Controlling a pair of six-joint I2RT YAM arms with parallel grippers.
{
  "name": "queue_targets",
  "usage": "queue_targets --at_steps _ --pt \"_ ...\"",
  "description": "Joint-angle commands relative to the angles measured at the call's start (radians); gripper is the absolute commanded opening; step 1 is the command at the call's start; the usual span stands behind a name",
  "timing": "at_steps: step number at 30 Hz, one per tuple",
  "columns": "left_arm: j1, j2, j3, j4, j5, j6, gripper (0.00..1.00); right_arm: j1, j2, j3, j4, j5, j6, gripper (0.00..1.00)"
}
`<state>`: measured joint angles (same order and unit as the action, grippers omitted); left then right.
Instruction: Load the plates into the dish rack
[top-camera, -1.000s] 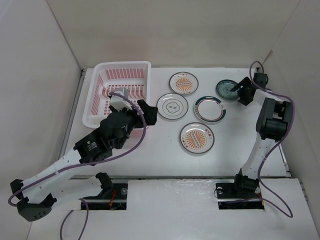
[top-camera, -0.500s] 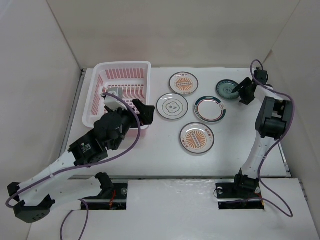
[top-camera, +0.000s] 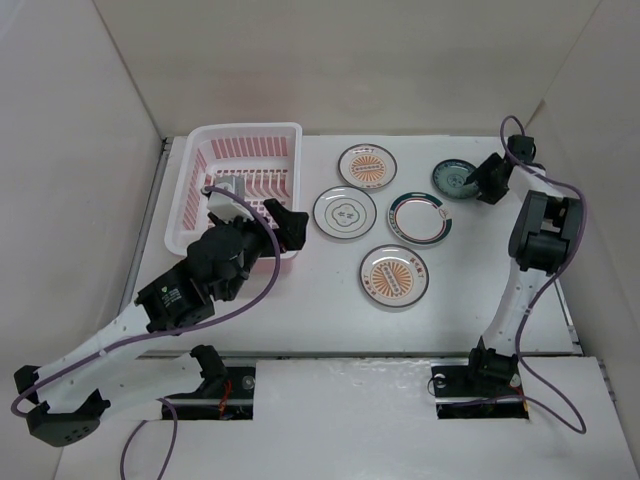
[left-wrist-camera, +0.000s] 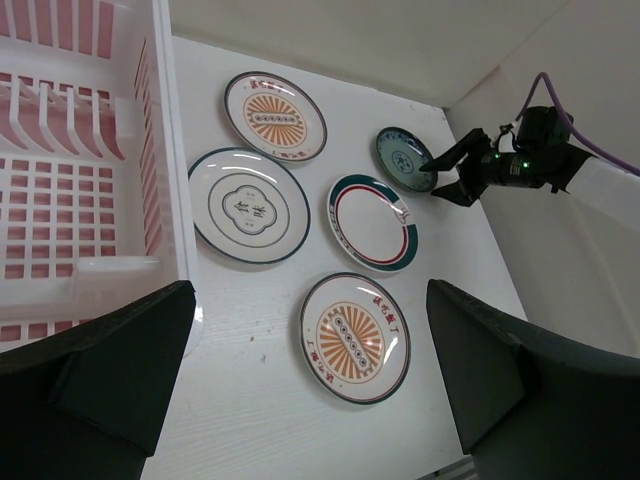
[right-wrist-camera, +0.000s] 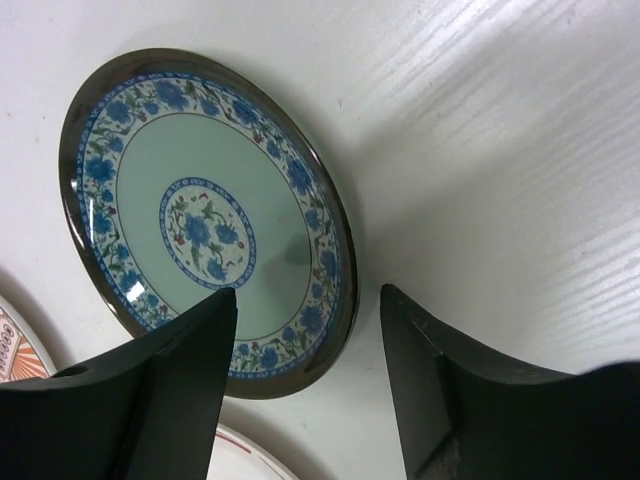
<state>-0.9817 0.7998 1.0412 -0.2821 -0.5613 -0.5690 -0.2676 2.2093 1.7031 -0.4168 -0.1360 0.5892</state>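
The pink dish rack (top-camera: 250, 130) stands at the back left and holds no plates; its wall shows in the left wrist view (left-wrist-camera: 165, 150). Five plates lie flat on the table: far sunburst (top-camera: 367, 166), near sunburst (top-camera: 394, 274), white with dark mark (top-camera: 345, 211), green-rimmed (top-camera: 420, 218), dark green (top-camera: 455, 179). My right gripper (top-camera: 480, 182) is open, low at the dark green plate (right-wrist-camera: 200, 225); its fingers straddle the plate's right rim (right-wrist-camera: 305, 292). My left gripper (top-camera: 285, 222) is open and empty, raised by the rack's near right corner (left-wrist-camera: 308, 288).
White enclosure walls stand at the left, back and right. The right arm (top-camera: 540, 230) stands along the table's right edge, close to the wall. The left arm (top-camera: 190, 290) crosses the near left of the table. Purple cables trail from both arms.
My left arm drew back a little towards the left, then held still. My right gripper shifted slightly farther back at the dark green plate. No plate moved.
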Motion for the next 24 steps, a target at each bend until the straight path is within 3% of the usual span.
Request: queue_targets --at_steps 1,2,4,16,24 --pt "-0.006 -0.028 0.037 0.004 -0.026 0.003 1.0 -0.005 0.023 0.067 -0.033 -0.013 -0.02 0.64" --pt "-0.006 -0.028 0.037 0.004 -0.026 0.003 1.0 -0.005 0.035 0.076 -0.045 -0.013 -0.02 0.55" --pt "-0.006 -0.028 0.037 0.004 -0.035 0.003 1.0 -0.005 0.035 0.087 -0.057 -0.022 -0.029 0.49" --pt "-0.015 -0.047 0.037 -0.014 -0.054 -0.006 1.0 -0.005 0.075 0.148 -0.122 -0.022 -0.038 0.33" --pt "-0.015 -0.047 0.037 -0.023 -0.072 -0.015 1.0 -0.005 0.093 0.179 -0.172 -0.022 -0.038 0.1"
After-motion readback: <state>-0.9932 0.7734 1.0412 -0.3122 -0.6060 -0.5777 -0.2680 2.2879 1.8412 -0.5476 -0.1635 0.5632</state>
